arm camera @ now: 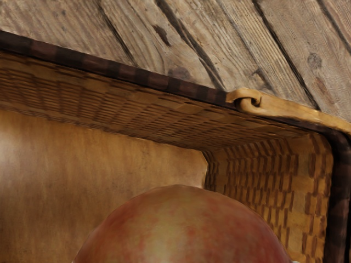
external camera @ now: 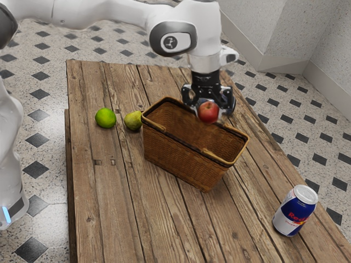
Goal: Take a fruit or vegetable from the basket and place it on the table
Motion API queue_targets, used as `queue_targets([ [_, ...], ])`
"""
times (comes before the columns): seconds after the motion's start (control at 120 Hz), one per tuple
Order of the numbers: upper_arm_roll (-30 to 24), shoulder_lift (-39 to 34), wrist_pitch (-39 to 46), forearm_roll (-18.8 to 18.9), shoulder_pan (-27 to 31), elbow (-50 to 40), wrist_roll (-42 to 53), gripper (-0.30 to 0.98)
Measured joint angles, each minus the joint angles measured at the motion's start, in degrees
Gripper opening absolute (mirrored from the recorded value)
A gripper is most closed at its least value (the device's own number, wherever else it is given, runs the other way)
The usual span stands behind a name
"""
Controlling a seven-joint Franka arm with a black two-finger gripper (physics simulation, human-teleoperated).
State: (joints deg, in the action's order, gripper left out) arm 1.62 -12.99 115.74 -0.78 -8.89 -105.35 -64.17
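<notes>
In the exterior view my gripper (external camera: 209, 112) is over the far long side of the wicker basket (external camera: 184, 164), shut on a red apple (external camera: 208, 112) with a finger at each side of it. The apple hangs well above the basket's rim. In the wrist view the apple (arm camera: 184, 230) is large at the lower edge, with the inner wall and bare floor of the basket (arm camera: 98, 159) beyond it.
A green lime (external camera: 105, 118) and a yellow-green pear (external camera: 133, 120) lie on the wooden table (external camera: 109, 192) beside the basket, toward the exterior view's left. A Red Bull can (external camera: 295, 211) stands upright toward the exterior view's lower right.
</notes>
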Motion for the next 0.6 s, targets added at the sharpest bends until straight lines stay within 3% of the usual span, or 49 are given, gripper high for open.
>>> queue_targets([
  [0.1, 0.03, -1.58, -2.08, 3.47, 8.78, 3.49, -1.06, 0.29],
  [0.233, 0.03, 0.35, -3.98, 4.75, 19.65, 4.3, -2.1, 0.27],
  [0.383, 0.29, 1.27, -5.13, 4.6, 22.44, 4.26, -2.82, 0.25],
  [0.458, 1.69, 1.15, -5.31, 4.07, 22.82, 3.87, -2.77, 0.43],
  [0.6, 2.25, 0.59, -5.38, 3.32, 22.91, 3.27, -2.51, 0.59],
])
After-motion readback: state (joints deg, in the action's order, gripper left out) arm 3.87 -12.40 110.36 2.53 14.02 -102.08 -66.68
